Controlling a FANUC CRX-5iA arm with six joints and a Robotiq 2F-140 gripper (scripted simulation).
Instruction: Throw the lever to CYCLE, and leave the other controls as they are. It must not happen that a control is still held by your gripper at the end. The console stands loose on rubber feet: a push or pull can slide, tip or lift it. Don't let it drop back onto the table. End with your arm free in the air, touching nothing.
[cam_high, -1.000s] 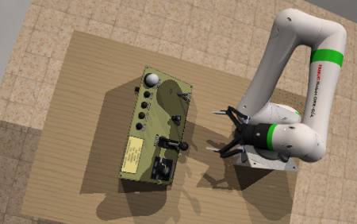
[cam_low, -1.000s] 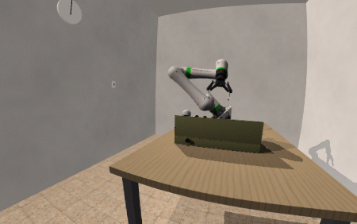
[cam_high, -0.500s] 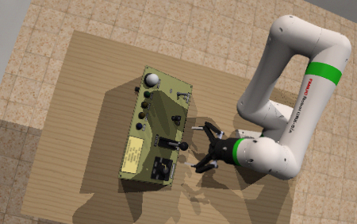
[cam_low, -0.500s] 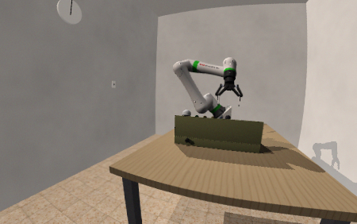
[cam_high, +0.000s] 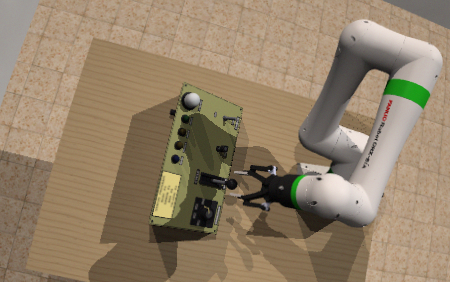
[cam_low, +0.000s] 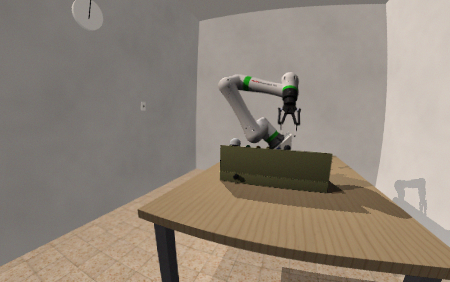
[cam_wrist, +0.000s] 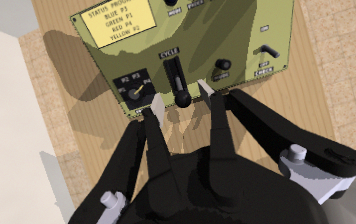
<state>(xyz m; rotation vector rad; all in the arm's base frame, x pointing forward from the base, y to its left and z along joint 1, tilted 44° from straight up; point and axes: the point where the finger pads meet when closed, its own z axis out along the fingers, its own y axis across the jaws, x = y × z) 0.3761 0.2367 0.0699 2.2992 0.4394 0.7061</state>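
Note:
The olive console (cam_high: 210, 130) (cam_low: 275, 167) (cam_wrist: 220, 30) stands on the wooden table (cam_high: 100, 150) (cam_low: 300, 220). Its lever has a black ball knob (cam_high: 231, 184) (cam_wrist: 183, 99) at the end of its slot nearest the console's edge, away from the CYCLE label (cam_wrist: 169, 53). My gripper (cam_high: 232, 185) (cam_low: 289, 126) (cam_wrist: 180, 94) is partly open and empty. It points down and hangs well above the console. In the wrist view the knob shows between my two fingertips, far below them.
Other controls on the panel are a rotary selector (cam_high: 205, 212) (cam_wrist: 134, 91), a black knob (cam_high: 222, 149) (cam_wrist: 222, 64), a toggle (cam_high: 231, 119) (cam_wrist: 267, 50), a white ball (cam_high: 190, 100), a row of lamps (cam_high: 180, 132) and a yellow status label (cam_high: 167, 195) (cam_wrist: 120, 20).

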